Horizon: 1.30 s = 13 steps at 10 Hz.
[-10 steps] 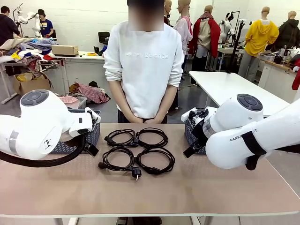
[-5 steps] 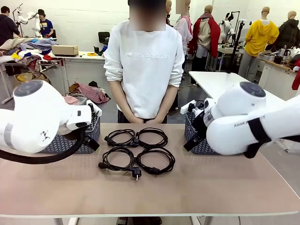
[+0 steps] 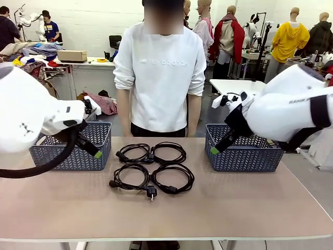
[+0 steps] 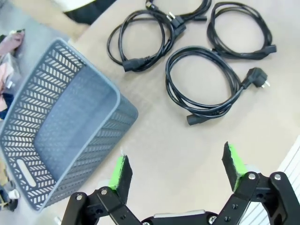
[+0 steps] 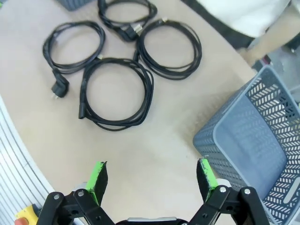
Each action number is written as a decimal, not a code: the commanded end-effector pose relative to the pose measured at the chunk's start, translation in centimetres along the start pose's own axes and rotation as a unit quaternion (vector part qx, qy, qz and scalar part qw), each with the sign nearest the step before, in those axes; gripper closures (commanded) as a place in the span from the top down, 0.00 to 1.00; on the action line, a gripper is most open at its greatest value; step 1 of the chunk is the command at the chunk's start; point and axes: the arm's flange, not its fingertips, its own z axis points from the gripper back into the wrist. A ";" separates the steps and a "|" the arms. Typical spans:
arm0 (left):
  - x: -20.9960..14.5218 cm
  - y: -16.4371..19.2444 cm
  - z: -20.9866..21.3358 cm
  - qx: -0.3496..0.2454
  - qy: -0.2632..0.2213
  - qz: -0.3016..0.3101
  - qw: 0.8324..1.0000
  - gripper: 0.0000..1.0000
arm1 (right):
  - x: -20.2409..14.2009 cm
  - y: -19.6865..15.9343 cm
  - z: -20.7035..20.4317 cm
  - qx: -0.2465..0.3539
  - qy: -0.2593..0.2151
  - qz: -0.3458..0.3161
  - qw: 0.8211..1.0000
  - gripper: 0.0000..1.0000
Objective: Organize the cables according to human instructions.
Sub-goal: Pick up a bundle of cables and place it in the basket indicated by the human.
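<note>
Judges the task as not yet begun. Finds all four thin black coiled cables lying flat at the middle of the tan table (image 3: 218, 208), in two rows of two: far-left coil (image 3: 133, 152), far-right coil (image 3: 167, 152), near-left coil (image 3: 130, 176), near-right coil (image 3: 173, 178). Reads each pair as touching or very nearly so.

Notes the left grey perforated plastic basket (image 3: 62, 156) at the table's left end and the right grey perforated plastic basket (image 3: 244, 156) at the table's right end, both with nothing inside as far as visible.

Places the left hand (image 4: 178, 171) in the air above the table's left half, green pads (image 4: 121, 171) spread wide, pinching nothing. Places the right hand (image 5: 152, 180) likewise above the table's right half, spread wide and holding nothing.

Sees a person (image 3: 158, 78) standing at the table's far edge, arms hanging down, making no readable gesture.

Counts all four cables as left to sort. Cannot tell which basket suits which coil without a cue from the person.
</note>
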 end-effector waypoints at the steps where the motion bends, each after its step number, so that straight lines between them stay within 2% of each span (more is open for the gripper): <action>1: -0.7 1.6 1.9 -0.034 -0.032 0.000 0.999 1.00 | -0.7 -1.0 1.1 0.050 -0.040 0.009 0.998 1.00; 4: -1.6 3.7 5.0 -0.049 -0.064 0.004 0.997 1.00 | -1.6 -2.2 3.3 0.073 -0.080 0.001 0.994 1.00; 8: -2.5 6.1 7.2 -0.054 -0.071 0.020 0.996 1.00 | -2.9 -4.2 6.3 0.104 -0.120 -0.006 0.987 1.00; 11: -1.7 7.2 7.9 -0.045 -0.055 0.031 0.997 1.00 | -3.0 -4.6 6.5 0.077 -0.109 -0.007 0.991 1.00; 13: -2.2 6.0 7.5 -0.044 -0.066 0.030 0.996 1.00 | -3.0 -4.0 6.8 0.087 -0.110 -0.018 0.990 1.00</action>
